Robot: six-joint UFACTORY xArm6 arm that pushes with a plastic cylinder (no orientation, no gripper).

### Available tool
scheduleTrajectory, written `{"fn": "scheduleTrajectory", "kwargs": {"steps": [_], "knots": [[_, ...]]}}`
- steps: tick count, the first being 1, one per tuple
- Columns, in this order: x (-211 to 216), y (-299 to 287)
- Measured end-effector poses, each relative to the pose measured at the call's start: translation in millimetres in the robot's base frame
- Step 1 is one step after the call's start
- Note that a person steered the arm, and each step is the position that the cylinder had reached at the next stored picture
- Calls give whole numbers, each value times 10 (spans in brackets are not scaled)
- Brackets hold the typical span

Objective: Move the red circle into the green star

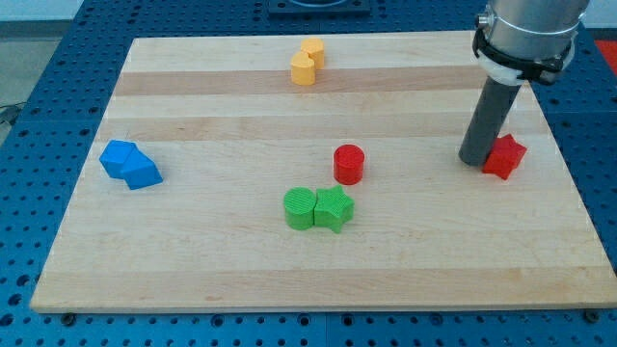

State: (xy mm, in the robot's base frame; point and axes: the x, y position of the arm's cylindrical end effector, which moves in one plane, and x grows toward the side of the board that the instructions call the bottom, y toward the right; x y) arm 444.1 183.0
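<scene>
Look at the wooden board point(241, 280). The red circle point(348, 164) sits near the middle. The green star point(335, 209) is just below it, a bit apart, and touches a green round block point(300, 208) on its left. My tip point(474, 160) is far to the right, holding nothing, touching a red star point(504, 156). You see blue blocks point(130, 164) left and yellow blocks point(308, 63) at the top.
</scene>
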Motion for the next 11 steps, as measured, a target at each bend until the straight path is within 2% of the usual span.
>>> {"fn": "scheduleTrajectory", "kwargs": {"steps": [1, 2, 3, 4, 6, 7, 8, 11], "knots": [[-229, -768], [-247, -1368], [-150, -1611], [50, -1682], [-46, -1694], [-43, -1919], [102, -1940], [218, -1616]]}}
